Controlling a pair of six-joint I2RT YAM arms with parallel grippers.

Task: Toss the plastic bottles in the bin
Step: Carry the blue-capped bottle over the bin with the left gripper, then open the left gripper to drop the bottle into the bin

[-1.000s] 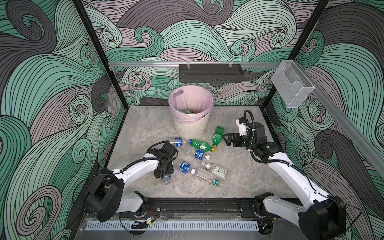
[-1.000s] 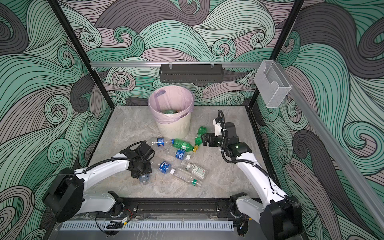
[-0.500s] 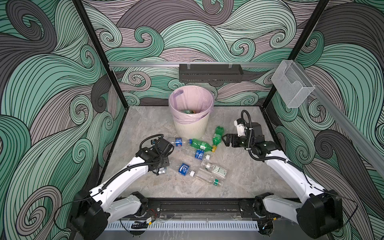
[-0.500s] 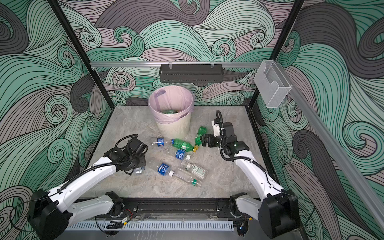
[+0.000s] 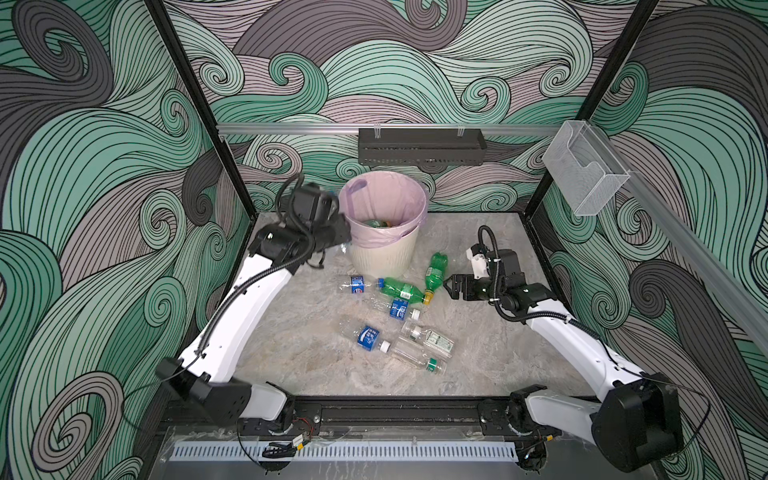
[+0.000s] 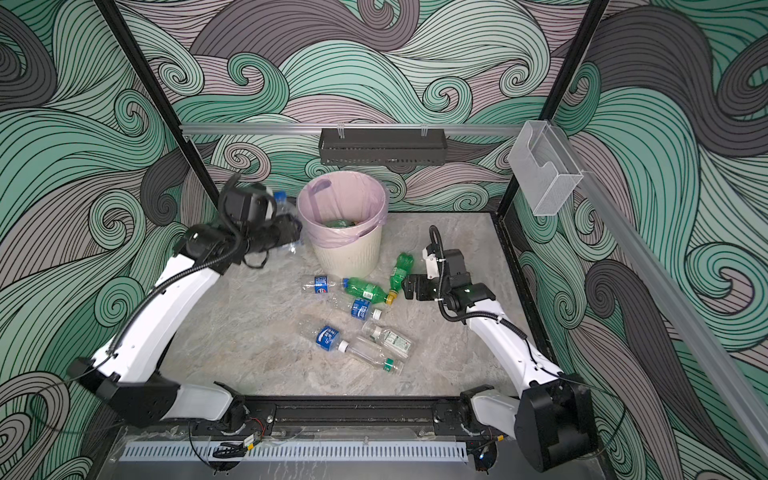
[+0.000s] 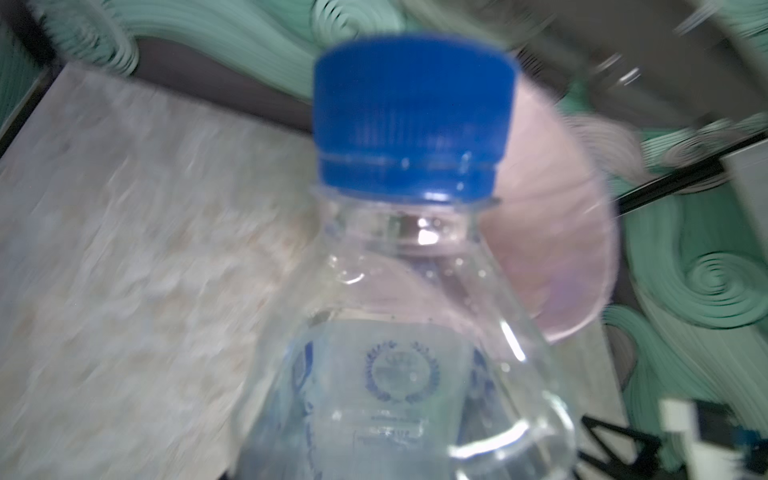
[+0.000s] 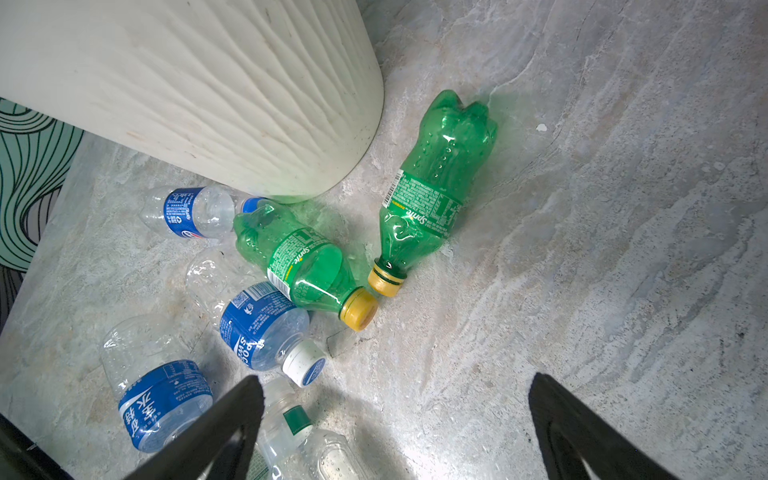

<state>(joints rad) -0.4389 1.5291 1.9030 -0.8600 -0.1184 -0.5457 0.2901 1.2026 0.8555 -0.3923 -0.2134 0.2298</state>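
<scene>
Bottle (image 7: 395,332) sits clamped in left gripper (image 6: 289,233) beside bin (image 6: 347,253) — right gripper (image 8: 397,380) spread wide.

Stone-look counter (image 5: 299,353), grey and veined, with a matt, faintly rough face. The bin (image 8: 208,91) is cream plastic, ribbed and dull, scuffed in places; its liner (image 5: 384,197) is a thin pink film with a soft sheen. At the left, the blue-capped bottle (image 7: 415,374) is clear glossy plastic beaded with droplets, its cap (image 7: 411,116) finely ridged. The green bottles (image 8: 436,178) are translucent, shiny, dimpled plastic with smooth yellow caps. Right fingers (image 8: 208,432): matt black. Arm shells (image 5: 249,316): glossy white plastic. Far back, a brushed silvery metal rail (image 5: 291,129), a matt black perforated tray (image 5: 419,145) and a silvery wire-mesh box (image 5: 582,174).
</scene>
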